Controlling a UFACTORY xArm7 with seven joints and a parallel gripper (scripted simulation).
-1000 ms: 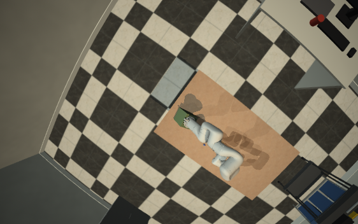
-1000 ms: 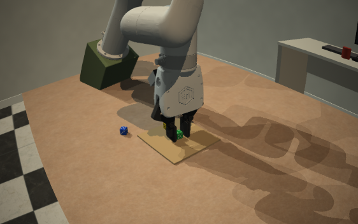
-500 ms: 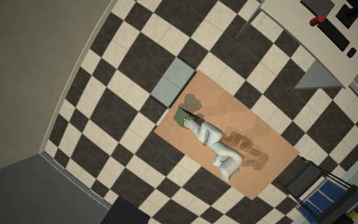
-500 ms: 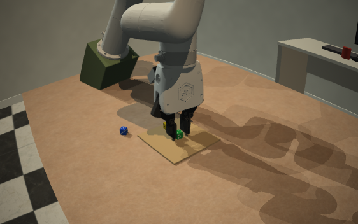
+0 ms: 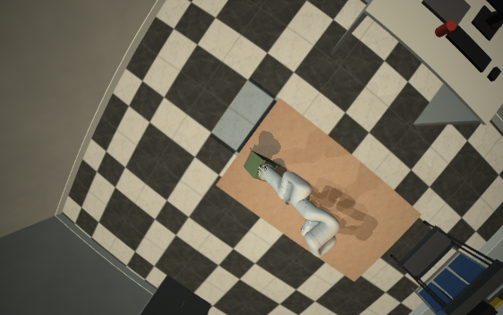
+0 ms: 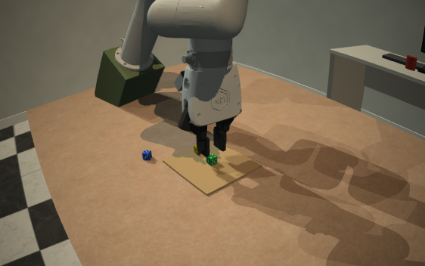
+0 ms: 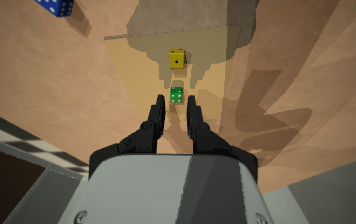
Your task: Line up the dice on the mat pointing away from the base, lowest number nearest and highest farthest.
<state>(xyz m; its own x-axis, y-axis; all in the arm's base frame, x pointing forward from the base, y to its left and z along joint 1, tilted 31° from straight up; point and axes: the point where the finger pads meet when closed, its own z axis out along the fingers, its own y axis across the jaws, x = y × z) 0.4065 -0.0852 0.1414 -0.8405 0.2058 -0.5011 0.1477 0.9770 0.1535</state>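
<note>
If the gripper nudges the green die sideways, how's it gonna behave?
The green die would probably slide rather than roll, since it sits on a flat face. Its boxy edges might catch on the mat and tip it if pushed high. It looks rigid, with crisp corners, so it likely won't squash.

Gripper [image 6: 212,152] [image 7: 176,103] raised from its lower position, fingertips now higher above the mat [image 6: 207,181] [image 7: 135,62], clear of the green die [image 6: 212,159] [image 7: 176,95].
</note>
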